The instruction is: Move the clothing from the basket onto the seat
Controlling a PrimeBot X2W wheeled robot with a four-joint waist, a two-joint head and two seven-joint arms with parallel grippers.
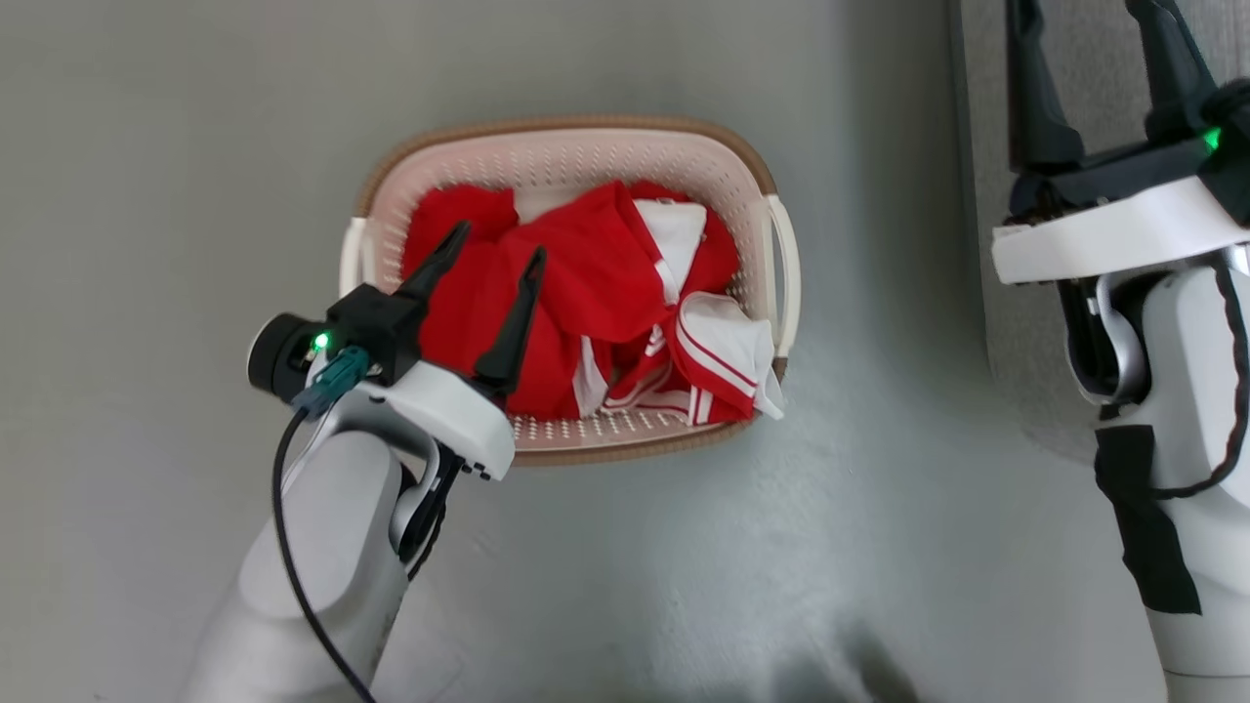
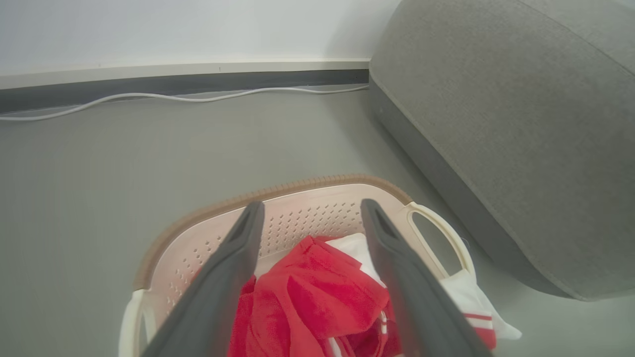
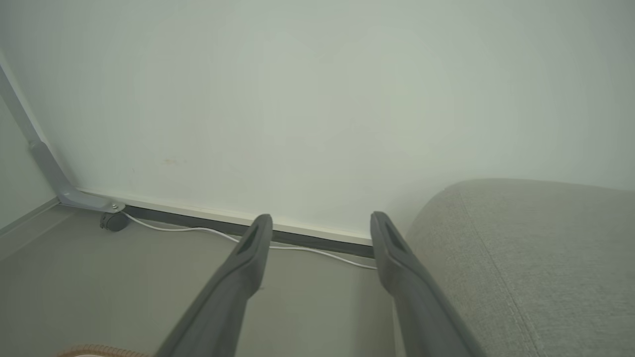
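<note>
clothing point(image 1: 586, 283): red garments with white striped panels, crumpled inside the basket
basket point(image 1: 566, 161): cream, perforated, brown-rimmed, upright near the seat
seat point(image 2: 521, 124): grey fabric couch

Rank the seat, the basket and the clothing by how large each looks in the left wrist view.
Largest to smallest:
the seat
the basket
the clothing
The basket and clothing run off the bottom edge.

Red clothing point(image 1: 586, 283) with white-striped trim, cream basket point(image 1: 586, 161), grey seat point(image 2: 521, 124)
</note>
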